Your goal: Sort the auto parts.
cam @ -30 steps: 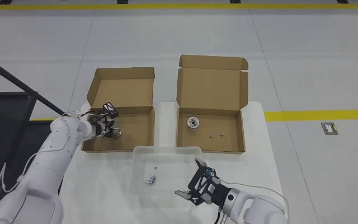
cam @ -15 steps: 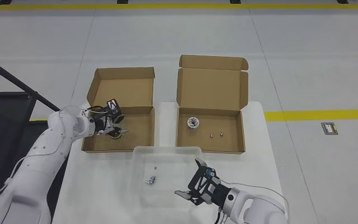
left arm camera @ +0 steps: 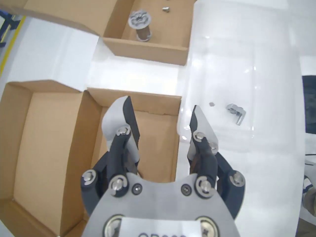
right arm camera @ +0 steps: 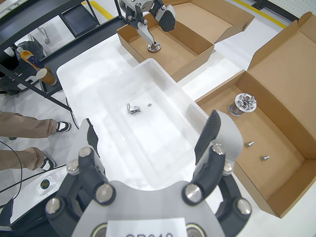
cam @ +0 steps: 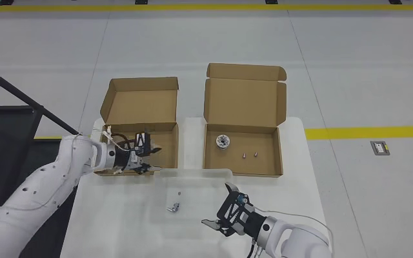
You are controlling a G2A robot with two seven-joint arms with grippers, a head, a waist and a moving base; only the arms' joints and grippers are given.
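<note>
Left gripper (left arm camera: 160,110) is hovering above the left cardboard box (left arm camera: 154,134), jaws wide. Right gripper (right arm camera: 151,127) is hanging over the clear bin (right arm camera: 161,73), jaws wide; a metal bracket (right arm camera: 133,109) is lying inside.

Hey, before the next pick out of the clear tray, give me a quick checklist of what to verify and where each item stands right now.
1. Left gripper open and empty: ok.
2. Right gripper open and empty: ok.
3. Flanged part resting on the floor of the left box: ok.
4. Left gripper clear of the flanged part: ok, it is well above it.
5. Bracket lying free in the clear tray, nothing on top of it: ok.
</note>
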